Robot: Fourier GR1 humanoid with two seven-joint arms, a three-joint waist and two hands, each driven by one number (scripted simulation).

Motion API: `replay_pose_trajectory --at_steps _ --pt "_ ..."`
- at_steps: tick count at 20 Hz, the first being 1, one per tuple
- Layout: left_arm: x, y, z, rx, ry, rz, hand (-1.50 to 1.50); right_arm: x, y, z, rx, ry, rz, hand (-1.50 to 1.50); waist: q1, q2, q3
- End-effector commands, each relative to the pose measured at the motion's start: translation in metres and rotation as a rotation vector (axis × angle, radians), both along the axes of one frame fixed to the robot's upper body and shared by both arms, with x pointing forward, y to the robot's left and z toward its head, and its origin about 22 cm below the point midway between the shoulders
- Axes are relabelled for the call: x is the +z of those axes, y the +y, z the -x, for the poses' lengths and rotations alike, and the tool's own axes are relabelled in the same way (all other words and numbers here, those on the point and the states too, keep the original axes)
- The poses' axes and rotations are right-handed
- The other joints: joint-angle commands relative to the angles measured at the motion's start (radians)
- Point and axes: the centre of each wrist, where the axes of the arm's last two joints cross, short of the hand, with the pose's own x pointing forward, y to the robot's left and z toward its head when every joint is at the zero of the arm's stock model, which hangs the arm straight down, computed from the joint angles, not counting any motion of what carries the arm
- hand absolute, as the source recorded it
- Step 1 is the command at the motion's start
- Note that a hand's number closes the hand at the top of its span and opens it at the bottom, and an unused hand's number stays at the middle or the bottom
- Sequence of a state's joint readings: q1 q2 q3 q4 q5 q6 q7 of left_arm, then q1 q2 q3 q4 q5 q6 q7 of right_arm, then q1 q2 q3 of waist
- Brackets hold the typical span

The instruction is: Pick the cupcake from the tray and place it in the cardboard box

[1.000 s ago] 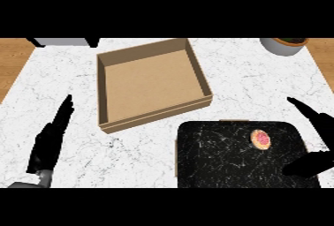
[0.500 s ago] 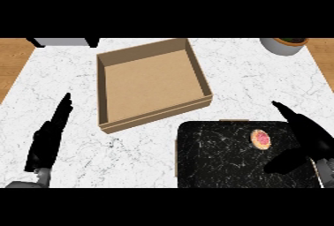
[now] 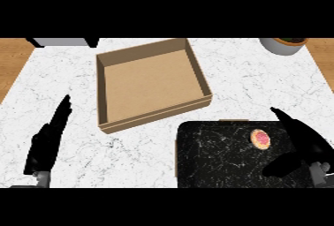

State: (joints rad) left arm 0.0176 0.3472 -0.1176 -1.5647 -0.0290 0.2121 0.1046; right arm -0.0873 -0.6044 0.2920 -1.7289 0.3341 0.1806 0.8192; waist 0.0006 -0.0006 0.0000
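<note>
Head view, looking steeply down on a white marbled counter [image 3: 248, 84], with strips of wooden floor [image 3: 12, 66] showing past its left and right edges. Largest on the counter is the cardboard box [image 3: 108, 95], an open tan container set slightly askew at centre, its four walls upright and its floor bare. Just beside the box's near right corner lies the tray [image 3: 215, 163], a black slab with pale speckling that fills the lower right of the counter and runs to the view's lower edge; tray and box are close, but they do not touch. The right hand [image 3: 306, 143] enters from the lower right and lies over the tray's right edge, its fingers straight and pointing up and to the left, its thumb [image 3: 277, 167] spread out over the tray's surface; it holds nothing. The left hand [image 3: 47, 141] stands at the lower left of the counter, well apart from the box, its fingers straight and pointing upward, also holding nothing. A grey round pot [image 3: 284, 45] is cut off by the top edge at the upper right corner of the counter, and a grey and black object [image 3: 62, 41], too cropped to identify, sits at the upper left. The cupcake [image 3: 261, 139], small with a pink top and a tan rim, rests on the tray in its upper right part, just left of the right hand's fingers and not touched by them.
</note>
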Motion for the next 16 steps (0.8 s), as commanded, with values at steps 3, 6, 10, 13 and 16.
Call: replay_pose_trajectory --at_steps 3,6,10,13,16 --pt "0.013 -0.003 -0.004 0.002 -0.004 -0.013 0.00 0.003 0.010 -0.001 -0.005 -0.018 -0.008 -1.50 0.000 0.000 0.000" --pt "-0.005 0.020 0.000 -0.006 0.000 0.000 0.00 -0.013 -0.004 -0.019 -0.007 -0.013 -0.011 -1.50 0.003 0.001 0.000" --pt "-0.007 0.011 0.002 0.011 0.013 0.002 0.00 -0.023 0.004 -0.009 -0.012 -0.032 -0.018 -1.50 0.001 0.000 0.000" --pt "0.003 0.008 -0.025 0.014 0.002 0.009 0.00 -0.022 0.010 -0.015 0.004 -0.002 0.003 -1.50 -0.001 0.001 0.000" --pt "-0.002 0.012 -0.008 -0.009 0.001 0.001 0.00 -0.033 0.018 -0.021 -0.016 -0.027 -0.023 -1.50 0.002 0.000 0.000"
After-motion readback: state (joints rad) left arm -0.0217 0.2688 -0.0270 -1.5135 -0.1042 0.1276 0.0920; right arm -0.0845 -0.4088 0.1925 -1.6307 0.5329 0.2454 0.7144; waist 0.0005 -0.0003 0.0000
